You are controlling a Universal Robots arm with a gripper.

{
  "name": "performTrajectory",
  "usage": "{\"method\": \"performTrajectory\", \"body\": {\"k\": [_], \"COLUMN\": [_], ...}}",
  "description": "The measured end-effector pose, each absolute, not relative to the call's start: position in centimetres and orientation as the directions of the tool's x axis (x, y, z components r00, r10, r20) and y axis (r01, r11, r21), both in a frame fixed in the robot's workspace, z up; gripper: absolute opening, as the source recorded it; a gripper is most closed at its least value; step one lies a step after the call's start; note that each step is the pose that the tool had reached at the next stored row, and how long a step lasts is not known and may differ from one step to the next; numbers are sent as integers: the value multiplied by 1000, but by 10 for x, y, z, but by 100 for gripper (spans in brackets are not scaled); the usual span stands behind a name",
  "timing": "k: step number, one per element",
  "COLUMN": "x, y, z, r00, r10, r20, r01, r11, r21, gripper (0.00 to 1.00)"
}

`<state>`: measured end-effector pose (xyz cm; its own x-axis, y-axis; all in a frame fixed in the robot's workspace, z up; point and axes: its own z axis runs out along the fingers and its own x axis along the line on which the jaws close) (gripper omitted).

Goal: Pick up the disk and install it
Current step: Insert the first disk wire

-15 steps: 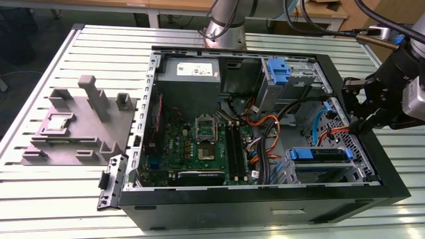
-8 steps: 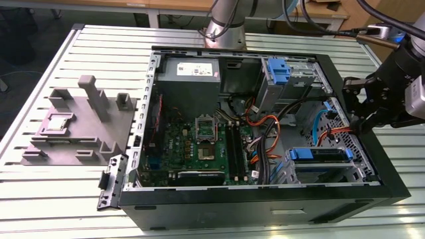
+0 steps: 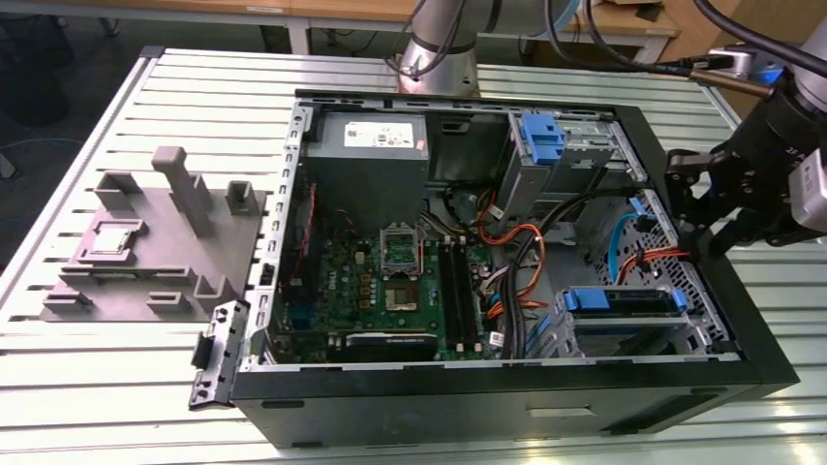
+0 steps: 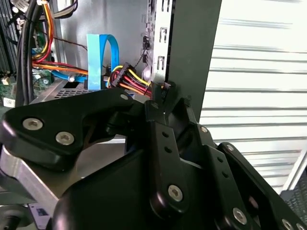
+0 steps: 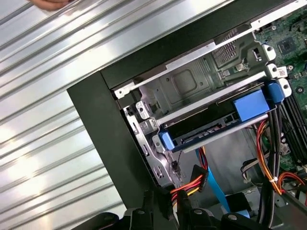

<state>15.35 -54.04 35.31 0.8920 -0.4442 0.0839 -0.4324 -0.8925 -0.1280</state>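
An open computer case (image 3: 517,407) was seen lying on its side on a slatted metal worktop (image 3: 130,387). Its interior was exposed: a green motherboard (image 3: 387,281) in the middle and a grey power supply (image 3: 375,136) at the far end. An upright blue latch piece (image 3: 540,136) was seen towards the exterior view's right of the power supply. A grey moulded fixture (image 3: 155,242) was placed on the worktop at the exterior view's left, apart from the case.

The disk (image 3: 621,302) was found seated in the metal drive cage at the near corner of the case, on the exterior view's right. In the first wrist view the disk (image 5: 206,130) was shown slotted level between the cage rails, with its blue frame wrapped around the visible edges. Orange cables (image 3: 517,242) were routed between the cage and the motherboard.

The gripper (image 3: 708,242) was held over the case wall at the exterior view's right, above and beyond the drive cage and clear of the disk. In the second wrist view the gripper (image 4: 163,93) was seen with its fingers (image 4: 160,143) part open and nothing clamped between them. There the tips were positioned just beside a bundle of red, yellow and black wires (image 4: 127,76) and close against the dark case wall (image 4: 192,48); whether the wall was touched could not be told. A flat blue ribbon cable (image 4: 96,62) was looped behind the bundle. In the first wrist view the gripper (image 5: 170,207) was seen above the same wire bundle (image 5: 192,184), with the disk further inside the case.
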Motion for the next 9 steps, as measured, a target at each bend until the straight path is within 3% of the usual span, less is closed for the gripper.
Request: {"method": "performTrajectory", "body": {"k": [7, 8, 9], "x": [152, 152, 152], "y": [-540, -540, -540], "z": [351, 351, 351], "r00": [894, 894, 894], "r10": [-433, -433, -432], "r20": [115, 117, 118], "r01": [-418, -417, -416], "r11": [-898, -899, -899], "r21": [-136, -136, -137], "gripper": [32, 25, 25]}}
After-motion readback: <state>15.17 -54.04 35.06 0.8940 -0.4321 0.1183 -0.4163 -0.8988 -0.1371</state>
